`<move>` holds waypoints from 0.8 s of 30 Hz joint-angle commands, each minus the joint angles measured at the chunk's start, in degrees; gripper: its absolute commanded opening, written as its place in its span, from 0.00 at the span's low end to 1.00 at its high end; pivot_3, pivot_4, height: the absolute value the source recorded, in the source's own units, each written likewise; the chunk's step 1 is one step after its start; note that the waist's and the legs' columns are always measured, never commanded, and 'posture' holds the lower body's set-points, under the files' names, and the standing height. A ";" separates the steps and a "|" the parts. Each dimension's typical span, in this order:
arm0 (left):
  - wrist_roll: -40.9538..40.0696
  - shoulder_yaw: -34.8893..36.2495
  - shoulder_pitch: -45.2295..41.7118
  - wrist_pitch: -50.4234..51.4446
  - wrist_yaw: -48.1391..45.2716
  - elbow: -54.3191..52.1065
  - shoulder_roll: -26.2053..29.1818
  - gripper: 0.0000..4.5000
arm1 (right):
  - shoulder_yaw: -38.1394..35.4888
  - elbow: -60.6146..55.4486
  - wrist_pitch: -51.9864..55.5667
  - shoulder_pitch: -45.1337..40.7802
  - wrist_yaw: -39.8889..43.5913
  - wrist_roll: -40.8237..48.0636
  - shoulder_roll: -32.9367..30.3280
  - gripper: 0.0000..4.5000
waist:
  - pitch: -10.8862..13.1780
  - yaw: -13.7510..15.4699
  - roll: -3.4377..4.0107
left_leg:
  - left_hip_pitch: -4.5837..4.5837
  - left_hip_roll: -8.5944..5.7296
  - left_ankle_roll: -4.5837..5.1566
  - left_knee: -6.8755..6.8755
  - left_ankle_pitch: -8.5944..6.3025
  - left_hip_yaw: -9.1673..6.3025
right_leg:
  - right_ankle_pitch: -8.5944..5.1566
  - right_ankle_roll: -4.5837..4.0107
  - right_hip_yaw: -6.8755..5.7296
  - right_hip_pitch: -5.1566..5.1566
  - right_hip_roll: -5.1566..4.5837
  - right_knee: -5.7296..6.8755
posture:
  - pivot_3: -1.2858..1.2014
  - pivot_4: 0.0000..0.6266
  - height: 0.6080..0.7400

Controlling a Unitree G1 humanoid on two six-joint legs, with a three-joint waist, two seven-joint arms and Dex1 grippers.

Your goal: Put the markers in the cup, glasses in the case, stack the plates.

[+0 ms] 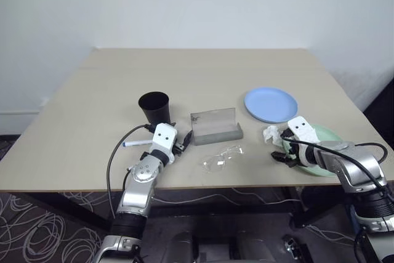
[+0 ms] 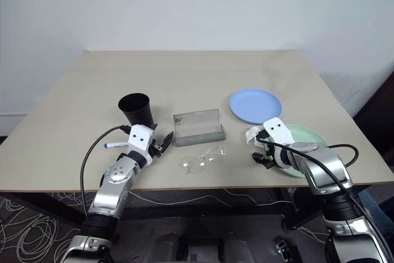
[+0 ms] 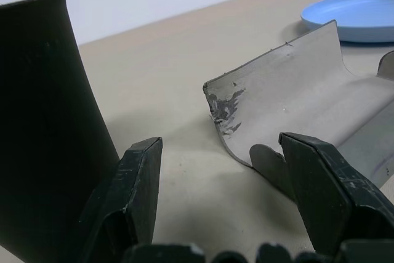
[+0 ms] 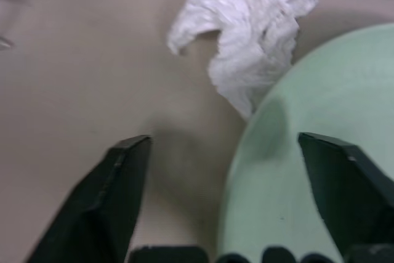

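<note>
Evidently light, stiff and slick, the green plate [image 1: 320,149] at lower right wants a rim pinch — right end effector [image 4: 225,177], released, straddles its edge; left end effector [image 3: 215,183] gapes empty.

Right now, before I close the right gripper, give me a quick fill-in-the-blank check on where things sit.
1. The right gripper hangs open over the rim of the ____ plate.
2. The case stands with its lid ____.
3. The glasses lie on the table, ____ the case.
4. The crumpled tissue lies beside the mint green plate, between it and the ____ plate.

Missing words: mint green; open; outside; light blue
</note>
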 commanded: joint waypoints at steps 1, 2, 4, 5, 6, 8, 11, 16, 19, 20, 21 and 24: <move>-0.11 0.13 -0.95 -1.23 0.37 -0.75 -0.15 0.71 | -0.01 0.62 -1.47 -1.41 -2.01 -2.02 -0.07 0.62 | 0.00 0.00 0.00 | 0.00 -0.01 0.00 0.00 0.00 0.00 | 0.00 0.00 0.00 0.01 0.00 0.00 | 0.52 0.00 0.99; -0.10 0.14 -0.97 -1.24 0.41 -0.72 -0.15 0.71 | 0.23 0.91 -1.87 -1.43 -2.42 -2.54 -0.06 0.53 | 0.00 0.00 0.00 | 0.00 0.00 0.00 0.00 0.00 0.00 | 0.00 0.00 0.00 0.00 0.00 0.00 | 0.52 0.00 0.99; -0.07 0.12 -1.07 -1.21 0.52 -0.66 -0.23 0.71 | 0.94 1.63 -2.55 -1.65 -2.80 -3.43 -0.43 0.38 | 0.00 0.00 0.00 | 0.00 -0.01 0.00 0.00 0.00 0.00 | 0.00 0.00 -0.01 0.00 0.01 0.00 | 0.52 0.00 0.99; -0.05 0.09 -1.09 -1.22 0.57 -0.66 -0.25 0.71 | 1.19 1.92 -2.83 -1.71 -2.81 -3.73 -0.57 0.38 | 0.00 0.00 0.00 | 0.00 -0.01 0.00 0.00 0.00 0.00 | 0.00 0.00 -0.01 0.00 0.01 0.00 | 0.52 0.00 0.99; -0.05 0.07 -1.10 -1.23 0.60 -0.65 -0.27 0.71 | 1.26 2.16 -3.03 -1.76 -2.79 -3.88 -0.58 0.38 | 0.00 0.00 -0.01 | 0.00 -0.01 0.00 0.01 0.00 0.01 | 0.00 0.00 -0.01 0.01 0.01 0.00 | 0.52 0.00 0.99; -0.03 0.03 -1.10 -1.27 0.65 -0.63 -0.31 0.71 | 1.28 2.48 -3.28 -1.89 -2.88 -4.19 -0.53 0.38 | 0.00 0.00 -0.01 | 0.00 0.01 0.00 0.08 0.00 0.00 | 0.00 0.00 -0.06 0.02 0.00 -0.01 | 0.52 0.00 0.99; 0.00 0.01 -1.12 -1.31 0.71 -0.59 -0.37 0.71 | 1.64 3.51 -3.94 -2.44 -3.71 -5.42 -0.68 0.38 | 0.00 0.00 -0.01 | 0.01 0.07 0.00 0.13 0.00 -0.02 | 0.00 0.00 -0.14 0.02 -0.04 -0.01 | 0.52 0.00 0.99; 0.08 0.02 -1.12 -1.33 0.82 -0.56 -0.43 0.71 | 2.05 6.64 -6.56 -3.50 -5.11 -8.03 -1.11 0.09 | 0.00 -0.01 -0.01 | 0.00 0.13 0.01 0.16 -0.01 -0.05 | 0.00 0.00 -0.51 0.08 -0.36 -0.04 | 0.52 0.00 0.99; 0.12 0.05 -1.10 -1.31 0.89 -0.59 -0.46 0.71 | 2.79 7.10 -7.57 -3.73 -4.73 -9.15 -1.48 0.01 | 0.00 -0.04 -0.02 | 0.02 0.15 0.09 0.20 -0.05 -0.02 | 0.08 0.13 -1.06 0.14 -0.92 -0.09 | 0.52 0.00 0.99; 0.13 0.07 -1.09 -1.30 0.90 -0.60 -0.47 0.71 | 2.89 7.20 -7.81 -3.74 -4.63 -9.39 -1.51 0.01 | 0.00 -0.02 -0.01 | 0.02 0.17 0.10 0.23 -0.06 -0.04 | 0.08 0.13 -1.18 0.11 -0.95 -0.17 | 0.52 0.00 0.99; 0.16 0.08 -1.09 -1.30 0.93 -0.58 -0.48 0.71 | 2.99 7.51 -8.12 -3.82 -4.55 -9.65 -1.48 0.01 | 0.00 -0.02 -0.01 | 0.02 0.23 0.10 0.23 -0.06 -0.07 | 0.09 0.14 -1.35 0.11 -1.00 -0.27 | 0.52 0.00 0.99; 0.19 0.10 -1.12 -1.29 0.99 -0.53 -0.49 0.71 | 3.42 8.38 -9.02 -4.01 -4.60 -10.57 -1.51 0.01 | -0.01 0.01 0.00 | -0.01 0.35 0.11 0.22 -0.07 -0.08 | 0.15 0.15 -1.84 0.20 -1.24 -0.52 | 0.52 0.00 0.99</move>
